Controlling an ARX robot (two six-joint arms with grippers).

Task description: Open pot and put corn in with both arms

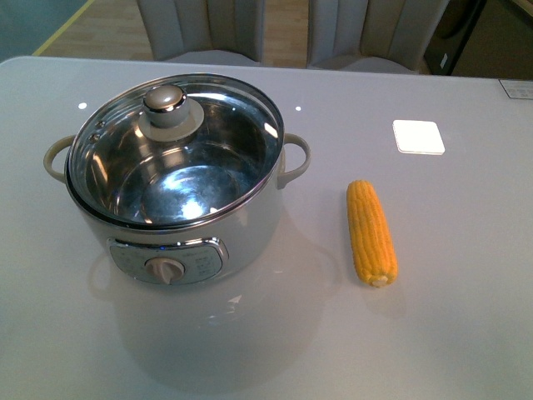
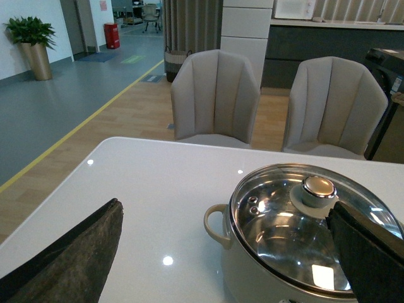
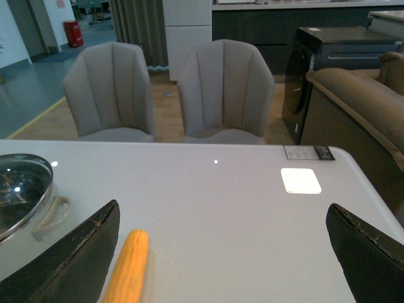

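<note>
1. Leftmost is the big round white electric pot with the shiny steel inside (image 1: 254, 229). It sits on the left half of the pale glossy table (image 1: 466, 333). The round glass lid with a steel rim (image 1: 225, 142) is on it, so step one isn't done.
2. The left gripper (image 2: 226, 208) has its dark fingers spread wide with nothing in them. The pot is right ahead of it, and the lid's silver knob (image 2: 319, 187) sits close to one fingertip, not centred in the gap. I'd say the left arm is nearer the lid.
3. The yellow husk-free corn cob (image 1: 371, 233) lies flat to the right of the pot, clearly apart from it. Its long axis runs roughly near-to-far, with the stub end toward the robot.
4. The right gripper (image 3: 222, 207) is also wide apart and empty. The cob lies beside one finger, just inside the gap in its view.
5. Counts: one pot, one lid, two beige loop handles, one cob, one white square light reflection, two grey chairs (image 1: 200, 29).
</note>
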